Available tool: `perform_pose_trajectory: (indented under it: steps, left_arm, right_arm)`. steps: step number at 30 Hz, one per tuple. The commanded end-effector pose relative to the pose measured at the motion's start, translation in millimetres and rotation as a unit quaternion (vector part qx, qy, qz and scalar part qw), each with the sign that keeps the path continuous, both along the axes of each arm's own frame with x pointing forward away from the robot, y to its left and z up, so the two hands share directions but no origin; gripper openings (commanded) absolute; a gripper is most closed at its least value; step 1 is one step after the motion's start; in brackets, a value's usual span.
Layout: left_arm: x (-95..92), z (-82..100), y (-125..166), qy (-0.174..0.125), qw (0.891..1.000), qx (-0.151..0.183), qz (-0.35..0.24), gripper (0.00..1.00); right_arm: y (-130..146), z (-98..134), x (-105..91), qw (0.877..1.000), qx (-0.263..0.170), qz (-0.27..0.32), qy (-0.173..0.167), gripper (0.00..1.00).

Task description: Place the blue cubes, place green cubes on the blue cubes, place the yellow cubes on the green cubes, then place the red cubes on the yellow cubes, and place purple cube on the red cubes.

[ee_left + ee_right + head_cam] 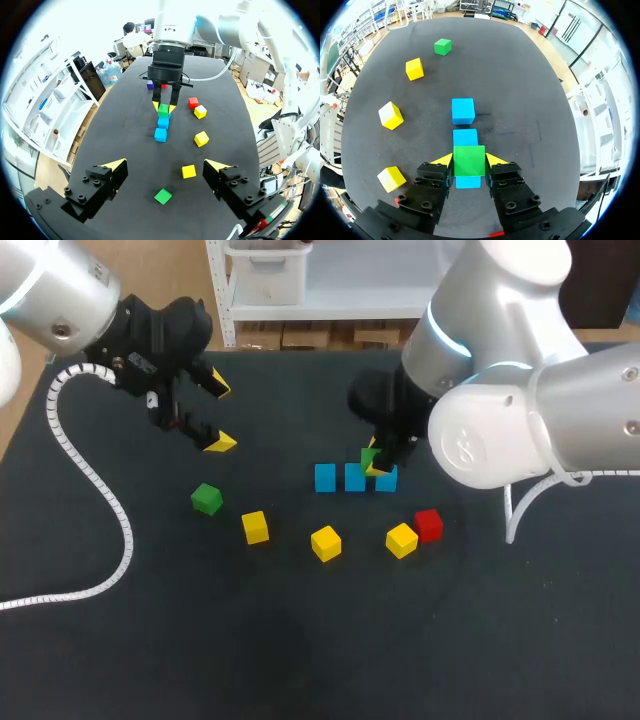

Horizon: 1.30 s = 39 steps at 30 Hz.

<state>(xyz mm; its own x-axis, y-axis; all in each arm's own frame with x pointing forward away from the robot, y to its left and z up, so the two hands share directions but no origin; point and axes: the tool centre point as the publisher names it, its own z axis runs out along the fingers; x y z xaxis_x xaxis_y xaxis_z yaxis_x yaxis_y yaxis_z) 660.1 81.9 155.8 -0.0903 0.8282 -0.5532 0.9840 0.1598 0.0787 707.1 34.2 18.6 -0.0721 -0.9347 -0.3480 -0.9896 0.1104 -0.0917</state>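
Our right tool point(378, 462) grasps a green cube point(469, 160) between both fingers, over the gap between the middle and right blue cubes of three in a row on the surface point(300, 640). Our left tool point(220, 414) hangs released, well apart; a second green cube point(206, 499) lies near it.

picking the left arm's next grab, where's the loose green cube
Head view, left of centre: the loose green cube lies alone, nearest a yellow cube to its right.

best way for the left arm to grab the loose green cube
Take the green cube by two opposite side faces, coming straight down from above. It sits flat with free space all round, slightly turned, so the left gripper should twist to square with its faces.
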Motion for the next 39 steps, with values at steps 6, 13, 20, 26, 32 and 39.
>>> perform_pose_trajectory:
  steps: [6, 13, 20, 26, 32, 39]
  left_arm:
    - [1.0, -0.3, 0.5, 0.0, 1.0, -0.001, -0.001, 1.0]
    - [1.0, -0.3, 0.5, 0.0, 1.0, -0.001, -0.001, 1.0]
    - [1.0, -0.3, 0.5, 0.0, 1.0, -0.001, -0.001, 1.0]
    - [1.0, -0.3, 0.5, 0.0, 1.0, -0.001, -0.001, 1.0]
    - [1.0, -0.3, 0.5, 0.0, 1.0, -0.001, -0.001, 1.0]
    - [1.0, -0.3, 0.5, 0.0, 1.0, -0.001, -0.001, 1.0]
  right_arm:
    - [0.1, -0.1, 2.0, 1.0, 0.001, 0.001, 0.003, 0.22]
    - [-0.1, -0.3, 2.3, 1.0, 0.002, 0.001, 0.004, 0.23]
    - [-1.3, -1.9, 1.5, 1.0, 0.009, -0.001, 0.008, 0.31]
    - [-2.3, -1.6, 1.6, 1.0, 0.009, -0.002, 0.008, 0.31]
    - [-2.3, -1.3, 1.5, 1.0, 0.008, -0.001, 0.007, 0.32]
    - [-2.9, 0.0, 1.2, 1.0, 0.008, 0.0, 0.006, 0.44]
